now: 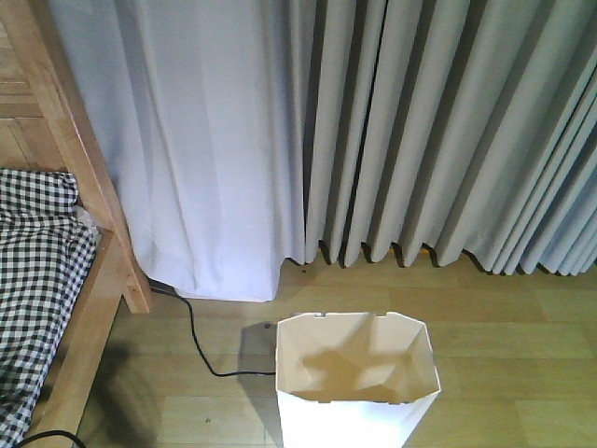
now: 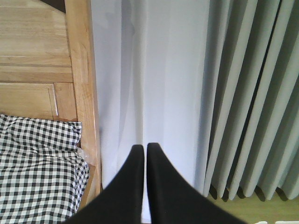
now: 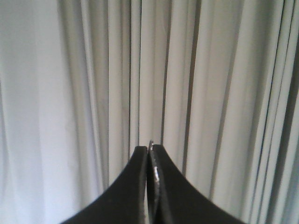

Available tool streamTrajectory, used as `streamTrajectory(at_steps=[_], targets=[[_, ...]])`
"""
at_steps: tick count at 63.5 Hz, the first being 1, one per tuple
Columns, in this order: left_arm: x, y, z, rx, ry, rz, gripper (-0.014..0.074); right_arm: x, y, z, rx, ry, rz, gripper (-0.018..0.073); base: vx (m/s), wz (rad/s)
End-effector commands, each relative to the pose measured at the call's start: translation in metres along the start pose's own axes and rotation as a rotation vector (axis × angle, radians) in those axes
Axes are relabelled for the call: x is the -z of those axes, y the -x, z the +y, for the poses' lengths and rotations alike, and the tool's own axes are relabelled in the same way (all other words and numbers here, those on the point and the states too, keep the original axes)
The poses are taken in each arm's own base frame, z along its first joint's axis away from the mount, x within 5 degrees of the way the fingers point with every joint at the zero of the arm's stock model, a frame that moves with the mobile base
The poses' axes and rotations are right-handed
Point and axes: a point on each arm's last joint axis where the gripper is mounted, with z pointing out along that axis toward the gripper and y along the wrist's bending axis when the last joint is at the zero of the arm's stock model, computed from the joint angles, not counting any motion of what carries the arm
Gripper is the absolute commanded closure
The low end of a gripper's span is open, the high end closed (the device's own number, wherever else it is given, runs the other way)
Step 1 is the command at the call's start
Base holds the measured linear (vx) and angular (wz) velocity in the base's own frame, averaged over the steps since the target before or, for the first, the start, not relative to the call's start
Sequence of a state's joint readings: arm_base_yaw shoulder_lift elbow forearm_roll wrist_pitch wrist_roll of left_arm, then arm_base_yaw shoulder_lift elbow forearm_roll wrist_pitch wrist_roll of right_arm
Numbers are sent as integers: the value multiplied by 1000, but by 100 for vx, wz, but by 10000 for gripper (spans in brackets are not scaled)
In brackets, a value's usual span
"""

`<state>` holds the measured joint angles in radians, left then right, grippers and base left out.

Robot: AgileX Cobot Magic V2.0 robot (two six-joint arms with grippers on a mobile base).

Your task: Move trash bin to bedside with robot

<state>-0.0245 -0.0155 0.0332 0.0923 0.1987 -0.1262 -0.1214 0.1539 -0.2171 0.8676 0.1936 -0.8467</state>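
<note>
The white trash bin (image 1: 347, 422) stands upright on the wooden floor at the bottom middle of the front view, its cream inside empty. The bed's wooden frame (image 1: 95, 310) and checked bedding (image 1: 37, 271) fill the left edge, about a bin's width away from it. No arm shows in the front view. In the left wrist view, my left gripper (image 2: 141, 147) is shut with only a hairline gap and holds nothing, and the bed post (image 2: 83, 93) and the bedding (image 2: 37, 172) lie to its left. My right gripper (image 3: 149, 147) is shut and faces curtain folds.
Grey pleated curtains (image 1: 438, 131) and a white curtain (image 1: 205, 149) hang to the floor behind the bin. A loose black cable (image 1: 199, 347) runs across the floor from the bed post (image 1: 138, 297) toward the bin.
</note>
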Motion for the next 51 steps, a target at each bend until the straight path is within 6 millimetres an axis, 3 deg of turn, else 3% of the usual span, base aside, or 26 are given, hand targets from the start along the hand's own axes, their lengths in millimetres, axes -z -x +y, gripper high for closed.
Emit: streamTrajectory(at_steps=[1, 24, 51], targets=[[-1, -1, -1, 1, -10, -67, 602, 0, 10, -4, 44, -43, -35, 569, 0, 0], [-1, -1, -1, 1, -10, -67, 602, 1, 4, -14, 12, -158, 8, 569, 0, 0], [-1, -1, -1, 1, -10, -67, 602, 8, -67, -8, 3, -47, -17, 569, 0, 0]])
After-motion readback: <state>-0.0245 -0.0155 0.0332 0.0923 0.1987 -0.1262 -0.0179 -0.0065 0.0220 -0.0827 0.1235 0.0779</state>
